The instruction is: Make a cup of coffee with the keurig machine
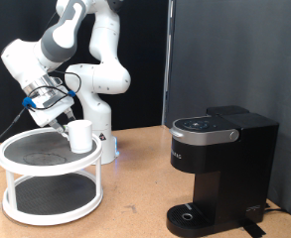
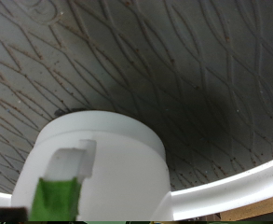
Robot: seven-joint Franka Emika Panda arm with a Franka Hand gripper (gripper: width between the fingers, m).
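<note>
The cup is seen as a small plain white mug, standing upright on the upper tier of a white two-tier round stand, near that tier's edge on the side facing the keurig machine. In the wrist view the cup is seen from above. The keurig machine is a boxy matte black brewer, lid closed, silver-ringed top, standing upright on the worktop well apart from the stand.

White cup on a white-rimmed stand with grey diamond-patterned mat; matte black keurig machine.
</note>
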